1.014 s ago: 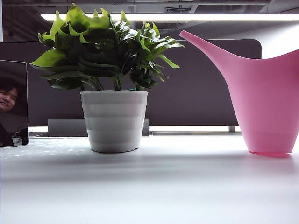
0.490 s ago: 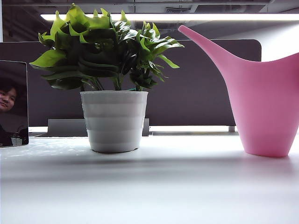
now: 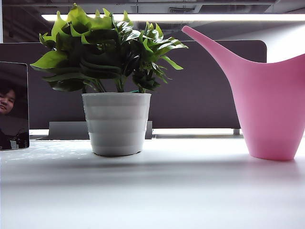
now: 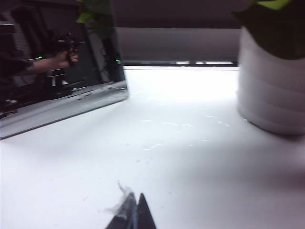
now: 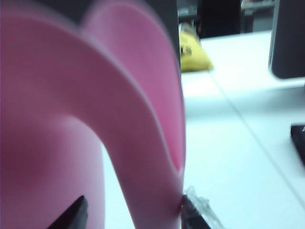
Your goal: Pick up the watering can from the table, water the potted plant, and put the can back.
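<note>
The pink watering can (image 3: 269, 105) stands upright on the worktop (image 3: 152, 191) right of the potted plant (image 3: 114, 81), light, stiff and smooth, best gripped by its handle, which the right end effector (image 5: 131, 212) straddles spread; the left end effector (image 4: 134, 214) rests pressed together.

The left pincer (image 4: 134, 214) is showing only two slim, dark, tapering fingertips with a scrap of clear tape clinging to one, while the right pincer (image 5: 131, 214) is showing two black finger ends, one likewise wrapped in crinkled clear tape.
</note>
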Available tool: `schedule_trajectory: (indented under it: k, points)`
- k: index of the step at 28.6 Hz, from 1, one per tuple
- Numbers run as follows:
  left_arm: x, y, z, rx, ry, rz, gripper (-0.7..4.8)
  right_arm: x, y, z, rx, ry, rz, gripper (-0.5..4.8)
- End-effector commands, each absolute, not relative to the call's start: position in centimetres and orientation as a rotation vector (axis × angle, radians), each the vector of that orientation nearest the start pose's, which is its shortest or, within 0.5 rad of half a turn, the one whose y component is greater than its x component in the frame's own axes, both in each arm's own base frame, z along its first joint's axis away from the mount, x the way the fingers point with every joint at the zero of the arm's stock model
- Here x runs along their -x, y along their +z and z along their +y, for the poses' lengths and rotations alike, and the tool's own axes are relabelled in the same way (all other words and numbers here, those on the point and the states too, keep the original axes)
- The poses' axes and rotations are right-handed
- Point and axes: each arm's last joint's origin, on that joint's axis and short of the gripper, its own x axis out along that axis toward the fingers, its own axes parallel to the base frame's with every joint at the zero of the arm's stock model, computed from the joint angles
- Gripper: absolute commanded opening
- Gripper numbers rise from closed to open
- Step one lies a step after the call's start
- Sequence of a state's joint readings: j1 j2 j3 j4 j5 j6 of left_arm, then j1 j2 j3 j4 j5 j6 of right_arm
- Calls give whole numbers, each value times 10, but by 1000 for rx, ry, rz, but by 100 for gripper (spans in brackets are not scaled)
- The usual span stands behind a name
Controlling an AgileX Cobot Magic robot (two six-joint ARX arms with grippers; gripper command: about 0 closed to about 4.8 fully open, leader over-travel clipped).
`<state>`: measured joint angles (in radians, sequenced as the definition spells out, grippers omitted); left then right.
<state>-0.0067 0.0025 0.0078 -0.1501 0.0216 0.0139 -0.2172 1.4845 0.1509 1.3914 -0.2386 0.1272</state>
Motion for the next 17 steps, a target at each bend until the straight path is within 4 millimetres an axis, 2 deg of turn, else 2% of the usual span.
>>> schedule_trajectory:
  k: [1, 3, 6, 17]
  points:
    - [-96, 152, -1, -17, -25, 138, -5, -193, 159, -35, -135, 40, -126, 238]
    - [-96, 152, -2, -18, -36, 137, -5, -185, 164, -33, -174, 48, -165, 185]
    - [-96, 152, -4, -20, -63, 137, -5, -173, 171, -30, -192, 95, -214, 6]
    - [-96, 152, -5, -20, -64, 137, -5, -165, 180, -21, -359, 380, -196, -3]
